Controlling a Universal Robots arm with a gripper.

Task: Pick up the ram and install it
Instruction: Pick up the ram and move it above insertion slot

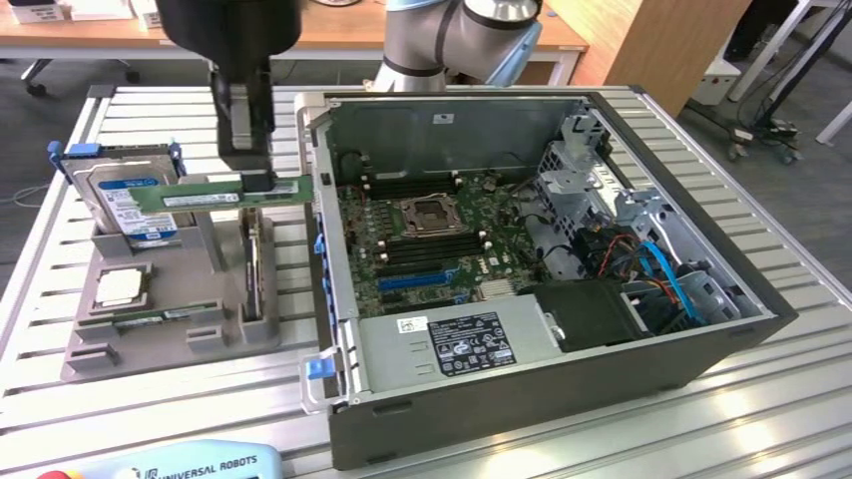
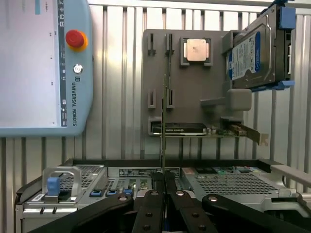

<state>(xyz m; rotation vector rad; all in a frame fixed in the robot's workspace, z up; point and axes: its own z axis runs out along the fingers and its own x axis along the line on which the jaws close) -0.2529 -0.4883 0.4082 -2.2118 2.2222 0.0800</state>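
The ram (image 1: 229, 195) is a long green stick held level and on edge, a little above the grey holder (image 1: 200, 344) at the exterior view's left. My gripper (image 1: 255, 182) comes down from above and is shut on the ram near its end closest to the case. In the wrist view the ram (image 2: 164, 116) shows edge-on as a thin line running out from between my black fingers (image 2: 151, 201). The open computer case (image 1: 692, 344) stands just right of the ram, with its motherboard (image 1: 440, 235) and dark memory slots (image 1: 466, 246) exposed.
The holder also carries a silver hard drive (image 1: 127, 195) with a blue-white label, a square processor (image 1: 118, 286) and a small green board (image 2: 235, 129). A teach pendant (image 2: 43, 68) lies at the table's front. The arm's base (image 1: 460, 40) stands behind the case.
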